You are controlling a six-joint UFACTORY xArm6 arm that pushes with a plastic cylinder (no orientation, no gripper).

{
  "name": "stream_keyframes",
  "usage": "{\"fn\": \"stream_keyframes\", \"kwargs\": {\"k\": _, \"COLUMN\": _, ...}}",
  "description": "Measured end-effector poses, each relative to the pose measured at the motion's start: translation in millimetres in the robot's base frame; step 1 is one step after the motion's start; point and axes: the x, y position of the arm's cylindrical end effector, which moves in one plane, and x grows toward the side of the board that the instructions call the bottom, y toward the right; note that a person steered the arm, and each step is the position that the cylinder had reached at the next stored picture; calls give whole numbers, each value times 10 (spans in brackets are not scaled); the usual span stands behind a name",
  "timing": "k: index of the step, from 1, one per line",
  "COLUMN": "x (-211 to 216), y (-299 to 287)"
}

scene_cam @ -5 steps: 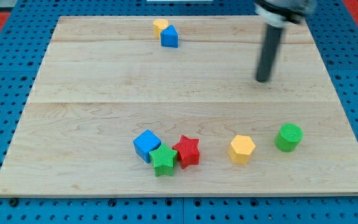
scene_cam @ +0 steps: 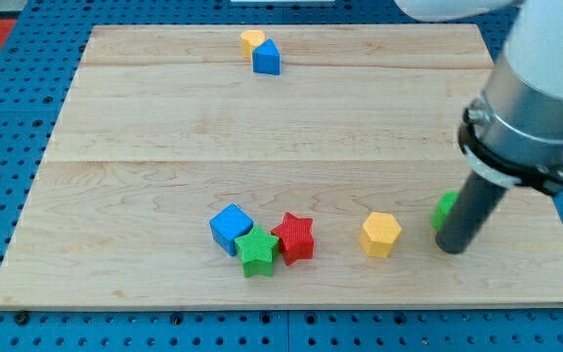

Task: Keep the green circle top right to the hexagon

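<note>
The yellow hexagon point(scene_cam: 381, 234) lies on the wooden board point(scene_cam: 164, 147) at the lower right. The green circle point(scene_cam: 445, 208) sits just right of it and slightly higher; my rod hides most of it, so only its left edge shows. My tip point(scene_cam: 452, 247) is down at the circle's lower right side, right of the hexagon. Whether the tip touches the circle cannot be made out.
A blue cube point(scene_cam: 231, 228), a green star point(scene_cam: 257, 251) and a red star point(scene_cam: 294, 238) cluster left of the hexagon. A small yellow block point(scene_cam: 252, 40) and a blue block point(scene_cam: 267, 58) sit at the board's top.
My rod has moved from the upper right of the board down to the green circle and now covers most of it. The blocks look unmoved.
</note>
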Motion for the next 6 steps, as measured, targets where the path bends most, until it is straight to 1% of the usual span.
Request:
{"fn": "stream_keyframes", "kwargs": {"k": 1, "x": -133, "y": -56}}
{"fn": "stream_keyframes", "kwargs": {"k": 2, "x": -136, "y": -280}}
{"fn": "stream_keyframes", "kwargs": {"k": 3, "x": 65, "y": -75}}
{"fn": "stream_keyframes", "kwargs": {"k": 4, "x": -197, "y": 302}}
{"fn": "stream_keyframes", "kwargs": {"k": 5, "x": -393, "y": -238}}
{"fn": "stream_keyframes", "kwargs": {"k": 6, "x": -649, "y": -439}}
